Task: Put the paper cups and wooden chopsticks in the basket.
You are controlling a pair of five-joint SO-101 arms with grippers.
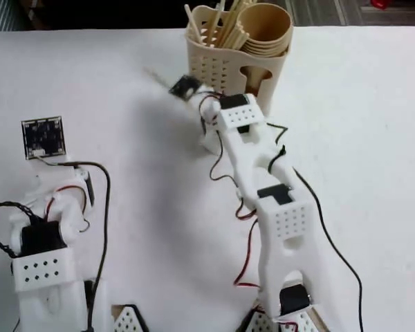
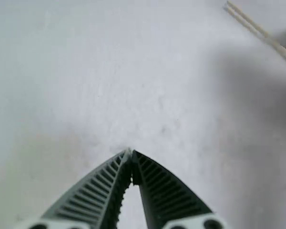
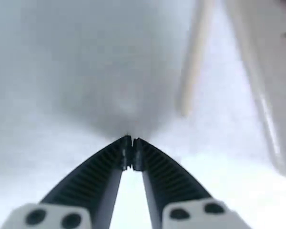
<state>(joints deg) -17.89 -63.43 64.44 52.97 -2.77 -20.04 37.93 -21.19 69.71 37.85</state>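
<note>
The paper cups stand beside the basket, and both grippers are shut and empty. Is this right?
Not quite. The paper cups do not stand beside the basket; they sit inside it, as the high view shows. The rest is right: the left gripper and the right gripper are both shut and empty, as their wrist views show.

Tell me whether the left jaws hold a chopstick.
No, the left gripper has its jaws shut tip to tip, nothing between them.
</note>
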